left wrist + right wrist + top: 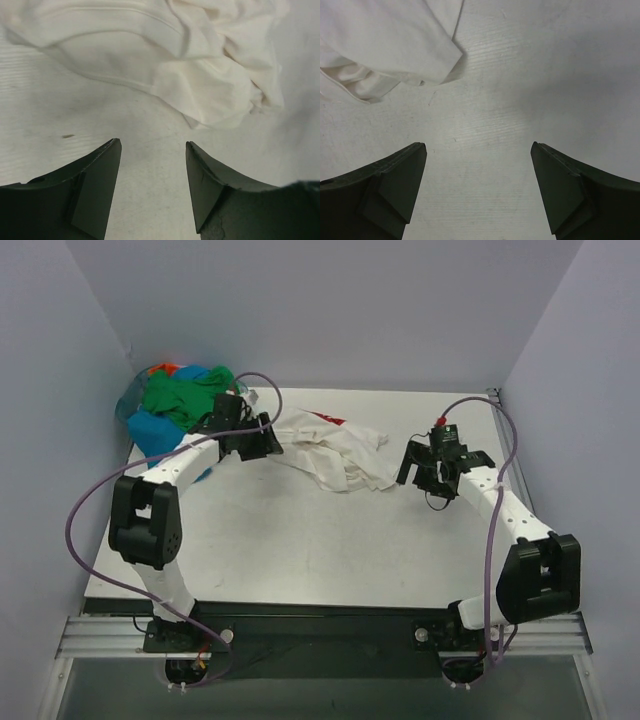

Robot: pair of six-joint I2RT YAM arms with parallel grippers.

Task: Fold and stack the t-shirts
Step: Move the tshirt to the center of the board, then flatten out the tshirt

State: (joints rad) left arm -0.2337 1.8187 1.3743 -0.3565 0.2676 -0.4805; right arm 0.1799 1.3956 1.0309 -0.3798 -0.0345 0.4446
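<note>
Nearest me, the left gripper (152, 145) holds its dark wedge fingers parted over the matte, grainy table (40, 125), empty. The right gripper (477, 147) gapes wider, also empty. Between them the white t-shirt (335, 455) lies crumpled in soft folds. The coloured t-shirts (175, 405) are heaped far left.

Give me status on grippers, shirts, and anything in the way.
Left gripper and right gripper open, empty, flanking white t-shirt. Shirt crumpled, unfolded. Coloured shirts heaped far-left corner. No obstruction seen.
</note>
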